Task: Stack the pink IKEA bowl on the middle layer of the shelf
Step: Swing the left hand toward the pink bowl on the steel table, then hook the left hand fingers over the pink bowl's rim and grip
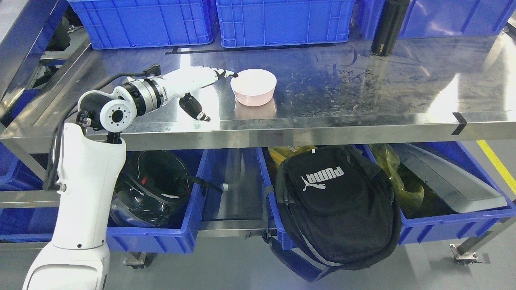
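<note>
I count one pink bowl [253, 87] on my steel shelf [363, 88]. Behind it stand three blue crates [145, 22] and one black bottle [388, 27]. Below sit four blue bins [173, 237], one helmet [151, 187], one black backpack [338, 205] and two yellow bags [397, 177]. One of my hands [201, 86] shows.

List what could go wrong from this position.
1. The left hand has fingertips at the pink bowl rim, thumb spread and apart; a push could slide it on the slick steel shelf.
2. No second bowl is in view to stack it on.
</note>
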You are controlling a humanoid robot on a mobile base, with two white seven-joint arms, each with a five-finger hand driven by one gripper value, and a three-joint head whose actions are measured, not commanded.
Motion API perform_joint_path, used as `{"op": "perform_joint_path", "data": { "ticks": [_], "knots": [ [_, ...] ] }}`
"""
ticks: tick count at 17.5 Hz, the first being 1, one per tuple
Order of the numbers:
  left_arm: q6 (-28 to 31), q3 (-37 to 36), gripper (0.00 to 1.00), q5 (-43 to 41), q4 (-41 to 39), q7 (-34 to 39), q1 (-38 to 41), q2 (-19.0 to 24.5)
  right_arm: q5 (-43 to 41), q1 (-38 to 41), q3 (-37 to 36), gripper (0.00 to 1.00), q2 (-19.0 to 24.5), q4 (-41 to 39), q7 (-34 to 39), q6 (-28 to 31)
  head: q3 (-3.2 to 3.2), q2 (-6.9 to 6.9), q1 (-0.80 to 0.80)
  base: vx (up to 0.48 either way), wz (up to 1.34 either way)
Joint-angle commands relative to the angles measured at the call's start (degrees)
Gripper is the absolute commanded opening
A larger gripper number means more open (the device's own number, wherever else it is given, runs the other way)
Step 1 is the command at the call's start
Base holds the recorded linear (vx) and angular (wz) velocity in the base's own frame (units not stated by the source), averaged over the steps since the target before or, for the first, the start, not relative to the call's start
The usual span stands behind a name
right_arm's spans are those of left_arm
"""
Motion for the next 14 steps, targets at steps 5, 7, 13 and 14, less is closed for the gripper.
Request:
{"op": "perform_joint_path", "data": {
  "ticks": [5,7,13,14],
  "knots": [
    [-0.92,-4.25,0.75,-7.30,8.85,-1.11,-6.22,-8.12,0.00,1.32,0.00,1.00,-1.00,-1.00,0.00,0.02,0.00,0.00,0.00,0.000,0.00],
    [-0.92,-4.96,0.72,-8.52,10.08,-1.11,-6.49,-8.48,0.00,1.32,0.00,1.00,-1.00,-1.00,0.00,0.02,0.00,0.00,0.00,0.000,0.00],
    [-1.27,-5.93,0.69,-10.73,15.01,-0.76,-6.93,-9.79,0.00,1.32,0.00,1.00,-1.00,-1.00,0.00,0.02,0.00,0.00,0.00,0.000,0.00],
    [-1.27,-6.01,0.68,-10.73,15.45,-0.67,-7.45,-10.14,0.00,1.32,0.00,1.00,-1.00,-1.00,0.00,0.02,0.00,0.00,0.00,0.000,0.00]
  ]
}}
